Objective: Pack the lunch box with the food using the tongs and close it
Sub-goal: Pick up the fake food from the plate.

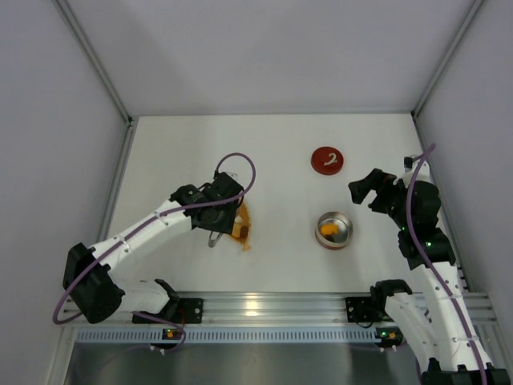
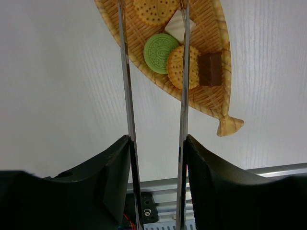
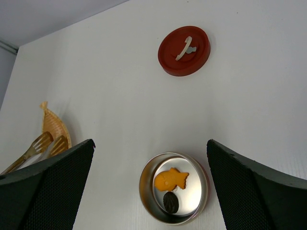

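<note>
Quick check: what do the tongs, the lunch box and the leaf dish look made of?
The tongs: polished metal, mirror-bright slim arms. The lunch box: shiny steel by its look, reflective walls. The dish: tan woven pattern, probably bamboo or wicker, possibly a plastic imitation.

No readable text is showing anywhere; the red lid (image 3: pixel 184 51) is bearing only a white squiggle (image 1: pixel 328 159), vaguely resembling a 2.

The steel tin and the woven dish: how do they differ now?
The steel tin is round and shiny; the woven dish is pointed and tan. The tin holds two pieces, an orange fish shape and a dark one; the dish holds several biscuits. The tongs reach over the dish, not the tin. Both sit on the table.
</note>
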`<state>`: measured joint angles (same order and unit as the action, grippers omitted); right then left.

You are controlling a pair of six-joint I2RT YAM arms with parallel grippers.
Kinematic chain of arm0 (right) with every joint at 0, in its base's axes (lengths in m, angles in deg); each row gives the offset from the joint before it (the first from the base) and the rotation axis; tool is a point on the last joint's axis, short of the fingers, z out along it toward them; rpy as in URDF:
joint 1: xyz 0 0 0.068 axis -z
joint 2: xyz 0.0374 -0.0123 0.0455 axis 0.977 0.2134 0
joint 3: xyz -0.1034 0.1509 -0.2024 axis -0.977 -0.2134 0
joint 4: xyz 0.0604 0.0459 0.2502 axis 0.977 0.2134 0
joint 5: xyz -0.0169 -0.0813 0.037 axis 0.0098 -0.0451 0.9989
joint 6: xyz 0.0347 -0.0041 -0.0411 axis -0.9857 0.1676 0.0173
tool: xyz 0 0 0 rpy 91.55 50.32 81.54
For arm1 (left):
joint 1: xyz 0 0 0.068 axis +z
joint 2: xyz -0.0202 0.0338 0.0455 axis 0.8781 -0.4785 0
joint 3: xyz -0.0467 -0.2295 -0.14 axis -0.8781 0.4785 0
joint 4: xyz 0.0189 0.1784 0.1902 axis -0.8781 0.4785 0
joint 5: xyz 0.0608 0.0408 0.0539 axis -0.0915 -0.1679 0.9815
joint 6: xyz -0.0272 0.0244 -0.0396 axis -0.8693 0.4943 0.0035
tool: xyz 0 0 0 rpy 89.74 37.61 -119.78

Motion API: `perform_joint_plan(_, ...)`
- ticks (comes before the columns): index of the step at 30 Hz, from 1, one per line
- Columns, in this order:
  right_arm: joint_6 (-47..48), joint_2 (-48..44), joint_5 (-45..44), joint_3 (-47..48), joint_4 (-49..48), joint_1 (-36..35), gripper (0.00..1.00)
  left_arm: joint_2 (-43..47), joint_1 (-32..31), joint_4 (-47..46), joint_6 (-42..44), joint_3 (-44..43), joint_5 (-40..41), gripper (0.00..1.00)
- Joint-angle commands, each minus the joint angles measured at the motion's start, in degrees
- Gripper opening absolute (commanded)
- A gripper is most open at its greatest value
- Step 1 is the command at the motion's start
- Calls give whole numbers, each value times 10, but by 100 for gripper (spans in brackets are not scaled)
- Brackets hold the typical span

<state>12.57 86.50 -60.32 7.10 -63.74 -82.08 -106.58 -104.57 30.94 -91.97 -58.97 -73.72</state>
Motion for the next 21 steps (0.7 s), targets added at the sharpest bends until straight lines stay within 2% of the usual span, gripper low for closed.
perform_joint_plan(1, 6, -1, 3, 9, -18, -7, 100, -1, 5, -26, 9, 4, -8, 52)
perform_joint_plan(21, 8, 4, 2, 12, -16, -7, 100, -8, 11, -27, 12, 11, -23, 52)
